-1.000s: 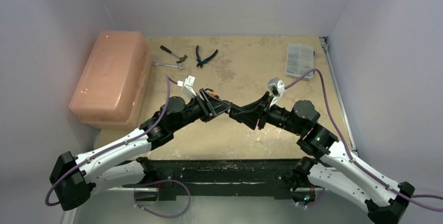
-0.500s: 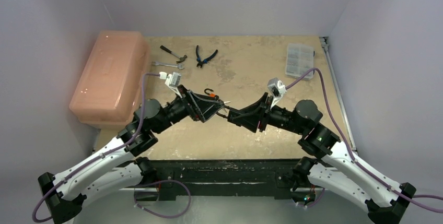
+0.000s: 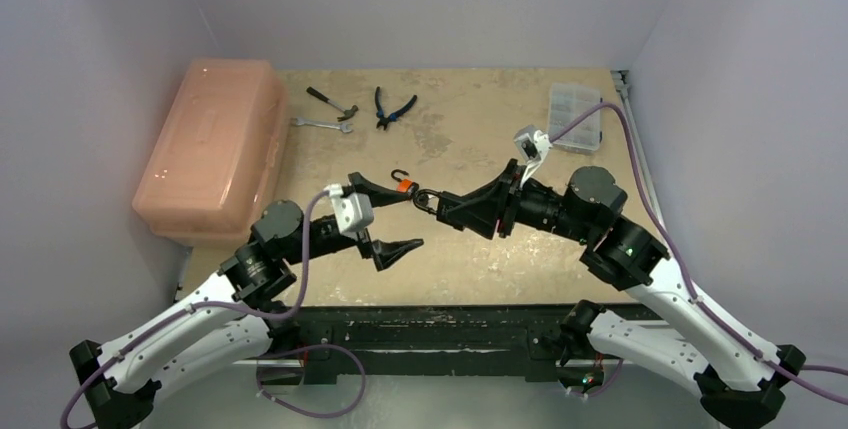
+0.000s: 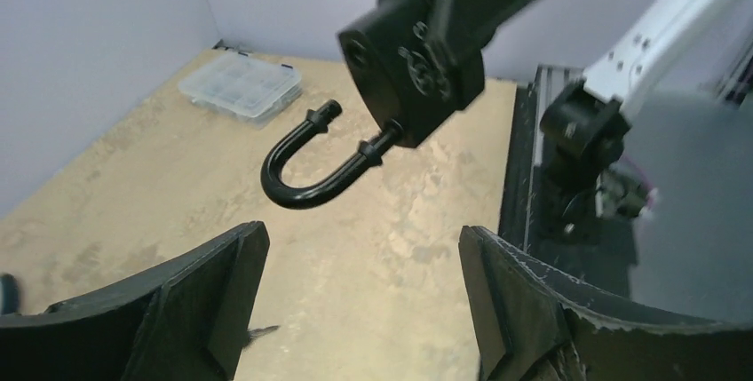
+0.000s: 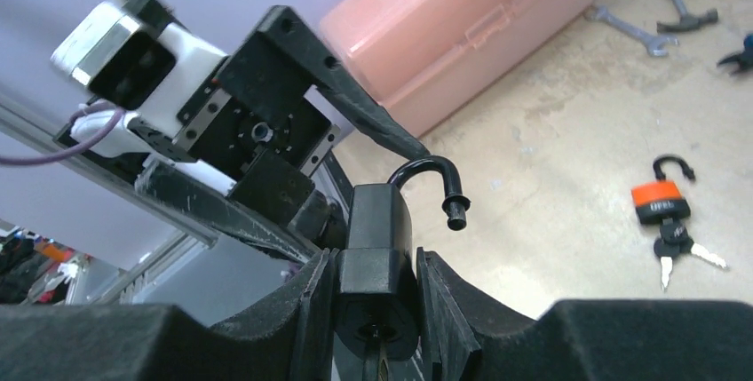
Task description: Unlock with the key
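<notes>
the pink toolbox [image 3: 210, 149] lies well apart from the black padlock [image 5: 377, 221], out on the left arm's side. the black padlock is held off the table, clamped by its body between the fingers of the right gripper [image 3: 445, 205], which is closed partway around it. the left gripper [image 4: 362, 257] is spread wide just beside the padlock, facing its shackle [image 4: 306, 181], and nothing is held in it. the shackle is seen swung out, one leg free of the body — so the unlocking is judged done, or all but done. whether a key is seated in the padlock's underside cannot be told. an orange padlock [image 5: 661, 204] with its keys [image 5: 679, 248] lies on the table near and below the black one, its own shackle also open. little is judged left — perhaps only the setting down of the black padlock.
</notes>
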`<state>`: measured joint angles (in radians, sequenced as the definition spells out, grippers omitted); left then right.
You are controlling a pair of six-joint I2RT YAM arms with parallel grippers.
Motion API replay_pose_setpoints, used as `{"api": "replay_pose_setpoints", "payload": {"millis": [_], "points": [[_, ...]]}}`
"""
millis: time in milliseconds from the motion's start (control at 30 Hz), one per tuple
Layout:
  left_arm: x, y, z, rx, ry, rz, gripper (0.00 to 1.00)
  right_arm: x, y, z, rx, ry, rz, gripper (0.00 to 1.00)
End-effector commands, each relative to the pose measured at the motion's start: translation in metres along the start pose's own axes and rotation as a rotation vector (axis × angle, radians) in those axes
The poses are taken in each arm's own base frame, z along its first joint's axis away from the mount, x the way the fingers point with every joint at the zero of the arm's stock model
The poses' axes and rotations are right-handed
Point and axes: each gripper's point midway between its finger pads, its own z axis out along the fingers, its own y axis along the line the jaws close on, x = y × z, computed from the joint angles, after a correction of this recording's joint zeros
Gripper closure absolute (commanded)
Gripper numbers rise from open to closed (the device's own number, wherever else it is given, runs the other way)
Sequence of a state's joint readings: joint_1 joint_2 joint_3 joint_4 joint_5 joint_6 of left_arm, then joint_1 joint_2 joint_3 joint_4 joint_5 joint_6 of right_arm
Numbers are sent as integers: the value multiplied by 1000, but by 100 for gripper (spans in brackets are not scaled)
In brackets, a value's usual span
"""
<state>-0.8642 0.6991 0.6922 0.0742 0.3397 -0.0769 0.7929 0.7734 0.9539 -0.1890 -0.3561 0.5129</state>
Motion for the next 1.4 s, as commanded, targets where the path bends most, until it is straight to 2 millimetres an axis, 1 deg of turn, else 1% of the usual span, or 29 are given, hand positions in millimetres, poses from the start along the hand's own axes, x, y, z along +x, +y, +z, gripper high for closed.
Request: {"api": "replay_pose_setpoints", "payload": {"millis": [0, 133, 233, 300, 367, 467, 567, 733, 833, 900, 1000, 1133, 1267, 1300, 1367], "points": [[-13, -7, -7, 100, -106, 443, 15, -20, 15, -7, -4, -24, 23, 100], [-12, -2, -7, 99, -115, 589, 15, -12, 22, -8, -39, 29, 63, 100], [-4, 0, -1, 118, -91, 651, 20, -7, 27, -6, -67, 66, 87, 100], [0, 2, 3, 128, -72, 675, 23, -7, 31, -5, -89, 75, 90, 100], [4, 1, 6, 142, -64, 688, 23, -7, 32, -4, -98, 74, 90, 100], [8, 2, 9, 154, -54, 704, 25, -7, 32, -3, -101, 74, 84, 100], [15, 3, 12, 163, -32, 706, 29, -7, 33, -4, -111, 75, 81, 100], [22, 6, 18, 160, -13, 681, 44, -10, 42, -6, -154, 62, 75, 100], [27, 7, 20, 158, -10, 674, 49, -13, 47, -7, -178, 52, 69, 100], [28, 6, 21, 158, -26, 665, 55, -12, 47, -8, -182, 48, 68, 100], [29, 3, 21, 175, -30, 648, 68, -9, 45, -7, -180, 52, 71, 100], [35, -3, 21, 213, -15, 633, 85, -9, 41, -5, -164, 49, 74, 100], [39, -10, 19, 246, 1, 618, 91, -10, 37, -1, -149, 45, 72, 100], [38, -12, 18, 257, -2, 611, 94, -10, 36, 0, -142, 45, 72, 100], [36, -18, 16, 281, -8, 590, 96, -11, 33, 3, -129, 38, 65, 100]]}}
